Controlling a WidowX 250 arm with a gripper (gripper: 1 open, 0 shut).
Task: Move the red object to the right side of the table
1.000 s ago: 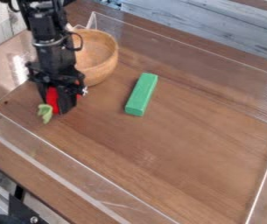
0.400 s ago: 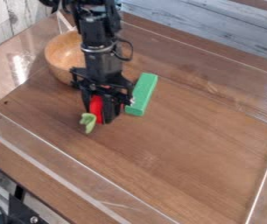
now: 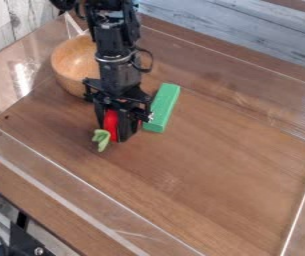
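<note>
Grip: I see my gripper (image 3: 113, 128) pointing nearly straight down, its jaws pinching the red object (image 3: 111, 126).
Red object: held low over the table (image 3: 222, 190), near the middle-left, leafy green stem hanging toward the wood; I cannot tell whether it touches the surface.
Neighbours: green block (image 3: 163, 107) just beside the gripper; wooden bowl (image 3: 75, 65) behind the arm.
Progress: I judge the pickup done and the carry under way; the right side is not yet reached.
Left to do: travel right past the block, set down, release.
Surface: brown wood-grain, glossy.
Room: clear acrylic walls (image 3: 61, 215) round the edges; pale planking behind.
</note>
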